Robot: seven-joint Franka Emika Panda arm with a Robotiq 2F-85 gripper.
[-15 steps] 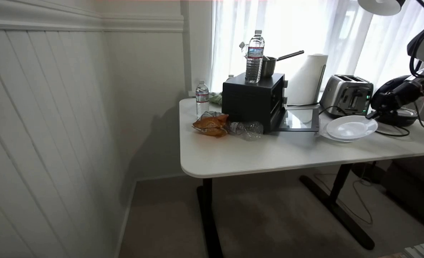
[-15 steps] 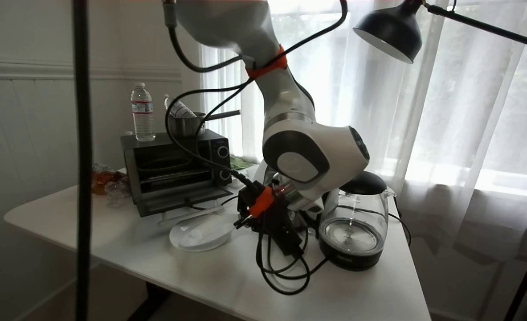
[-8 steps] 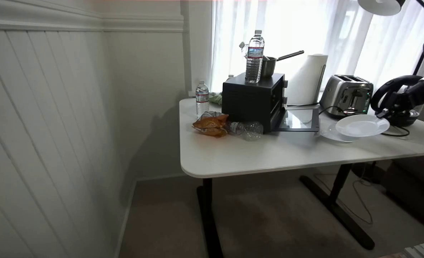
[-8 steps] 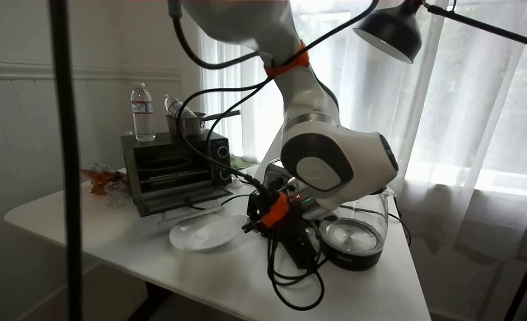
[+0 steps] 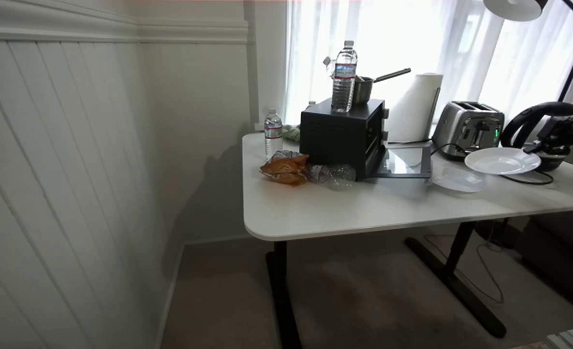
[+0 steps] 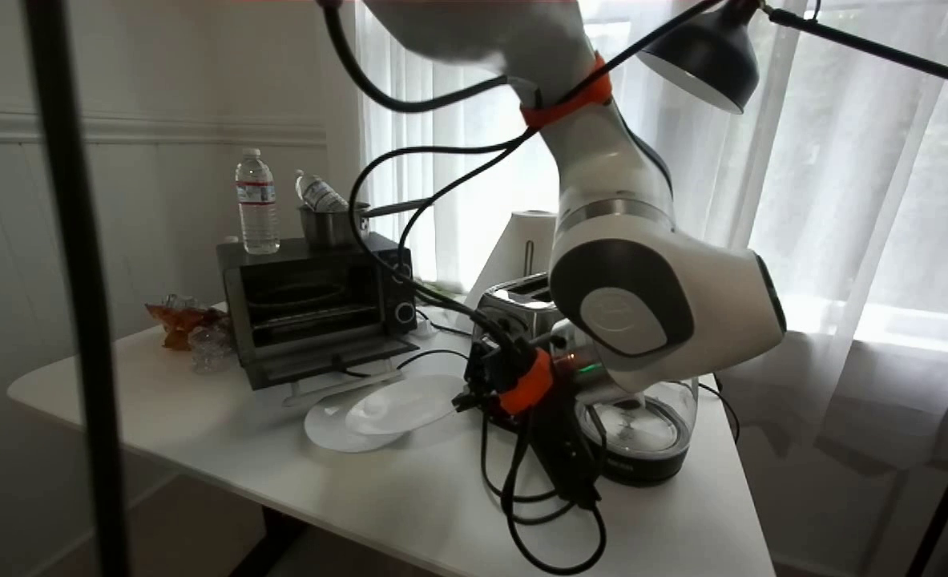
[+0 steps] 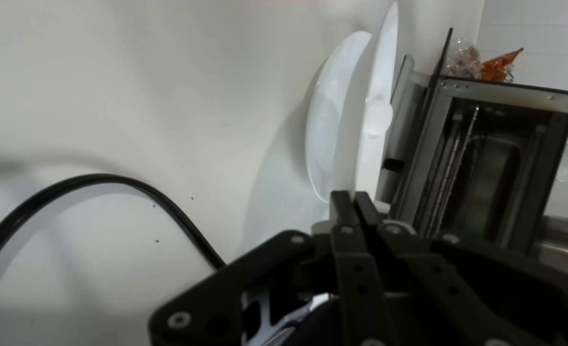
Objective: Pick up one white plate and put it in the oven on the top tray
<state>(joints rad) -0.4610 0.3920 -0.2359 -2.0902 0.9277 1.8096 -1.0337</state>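
Note:
My gripper (image 5: 533,149) is shut on the rim of a white plate (image 5: 502,161) and holds it slightly tilted above the table. In an exterior view the gripper (image 6: 461,401) grips that plate (image 6: 405,405) at its edge. In the wrist view the fingertips (image 7: 353,197) pinch the plate (image 7: 377,96), seen nearly edge-on. Another white plate (image 5: 456,179) lies on the table beneath, also in the wrist view (image 7: 322,120). The black oven (image 5: 332,140) has its door (image 6: 329,365) lowered open. A rack shows inside the oven (image 7: 509,93) in the wrist view.
The silver toaster (image 5: 468,128) and the kettle (image 6: 642,433) stand near the gripper. A paper roll (image 5: 414,109) is behind. A bottle (image 5: 344,80) and a pot (image 5: 362,89) stand on the oven. An orange bag (image 5: 286,169) lies beside it. Cables (image 6: 554,561) hang from the arm.
The gripper has moved up and away from the oven, toward the kettle side, carrying the held plate. The plate has come apart from the one beneath, which stays on the table.

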